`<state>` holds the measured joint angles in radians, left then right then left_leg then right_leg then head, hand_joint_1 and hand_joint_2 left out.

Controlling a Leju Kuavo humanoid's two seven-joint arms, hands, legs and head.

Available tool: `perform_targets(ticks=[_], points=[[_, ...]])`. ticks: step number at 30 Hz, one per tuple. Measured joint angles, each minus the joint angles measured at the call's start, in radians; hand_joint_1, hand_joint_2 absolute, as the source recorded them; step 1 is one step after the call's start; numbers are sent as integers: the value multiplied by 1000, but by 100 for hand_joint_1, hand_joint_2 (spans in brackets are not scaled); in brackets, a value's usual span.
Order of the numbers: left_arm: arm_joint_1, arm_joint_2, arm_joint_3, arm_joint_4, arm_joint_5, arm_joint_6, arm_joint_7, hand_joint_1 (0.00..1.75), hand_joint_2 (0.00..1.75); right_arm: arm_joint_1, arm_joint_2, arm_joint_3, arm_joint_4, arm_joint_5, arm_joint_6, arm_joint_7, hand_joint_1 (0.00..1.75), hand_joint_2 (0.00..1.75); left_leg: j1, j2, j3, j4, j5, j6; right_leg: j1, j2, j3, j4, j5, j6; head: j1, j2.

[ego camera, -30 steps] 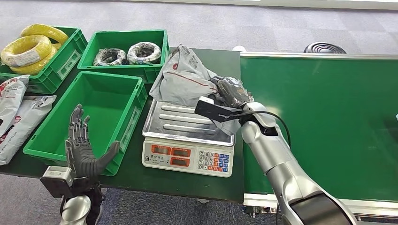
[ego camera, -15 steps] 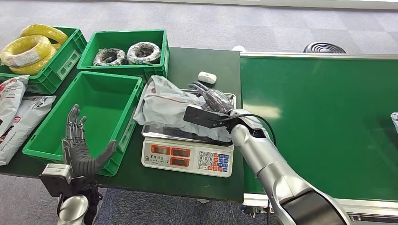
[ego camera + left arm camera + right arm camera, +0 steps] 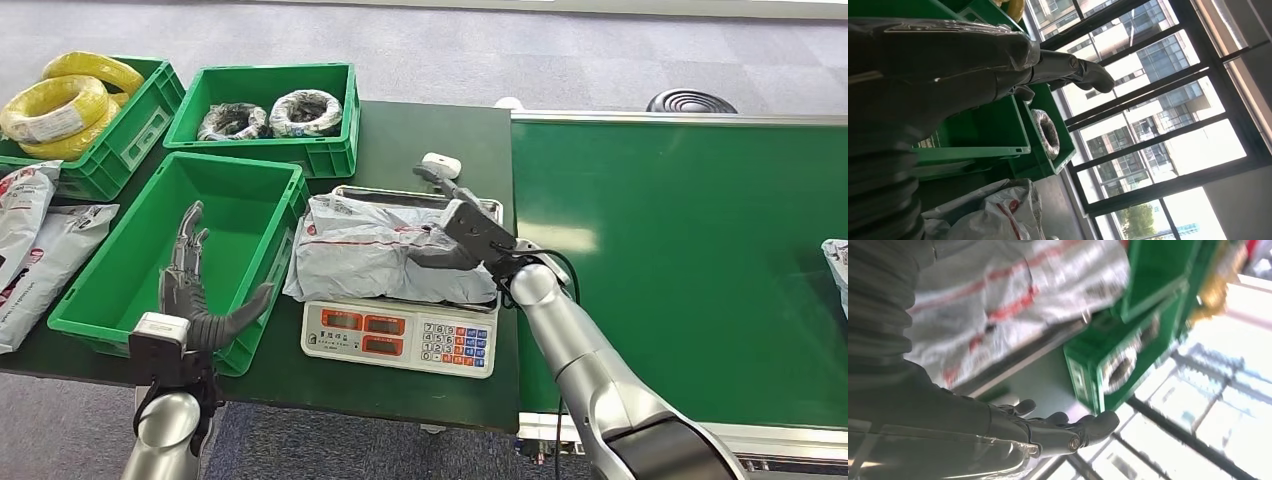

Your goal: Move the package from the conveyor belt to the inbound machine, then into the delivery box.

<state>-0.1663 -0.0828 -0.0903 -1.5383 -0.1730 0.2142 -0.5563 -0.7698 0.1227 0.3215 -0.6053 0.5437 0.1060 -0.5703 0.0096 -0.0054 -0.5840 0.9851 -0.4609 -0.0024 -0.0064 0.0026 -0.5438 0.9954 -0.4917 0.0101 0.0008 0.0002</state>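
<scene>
On the scale, the package overhangs its left edge.

yellow cable coils in bin, wire coils, white bags

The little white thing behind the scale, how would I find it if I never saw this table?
Start at the dark green table and find the silver scale with the grey package on it. Just behind the scale's back edge, near the conveyor belt, lies the small white box. It is the one plain white, rounded thing there; the bins nearby are green.
</scene>
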Motion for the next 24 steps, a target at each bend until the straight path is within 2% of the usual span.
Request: perform_targets(ticks=[6, 11, 15, 19, 24], points=[[-70, 10, -26, 45, -112, 15, 62, 0, 175, 78, -4, -72, -197, -66, -245, 40, 0, 175, 0, 0, 0, 0, 0, 0, 0, 0, -1, 0, 0, 0, 0, 0], [-169, 29, -68, 147, -179, -27, 149, 0, 175, 169, -32, -138, -391, -84, -402, 71, 0, 175, 0, -1, 0, 0, 0, 0, 0, -1, 0, 0, 0, 0, 0, 0], [-265, 38, -114, 271, -201, -74, 186, 0, 175, 259, -69, -197, -516, -132, -457, 71, 0, 175, 0, -1, 0, 0, 0, 0, -1, -1, 0, -1, 0, 0, 0, 0], [-352, 40, -171, 420, -205, -164, 225, 0, 175, 356, -98, -265, -606, -231, -478, 43, 0, 175, 0, -1, -1, 1, 0, 0, -1, -1, 0, -1, 0, 0, 0, 0], [-457, 8, -250, 636, -219, -221, 241, 0, 175, 449, -106, -316, -654, -276, -495, 19, 0, 175, 0, -1, -1, 0, 0, 0, -1, 0, -1, -1, 0, 0, 0, 0]])
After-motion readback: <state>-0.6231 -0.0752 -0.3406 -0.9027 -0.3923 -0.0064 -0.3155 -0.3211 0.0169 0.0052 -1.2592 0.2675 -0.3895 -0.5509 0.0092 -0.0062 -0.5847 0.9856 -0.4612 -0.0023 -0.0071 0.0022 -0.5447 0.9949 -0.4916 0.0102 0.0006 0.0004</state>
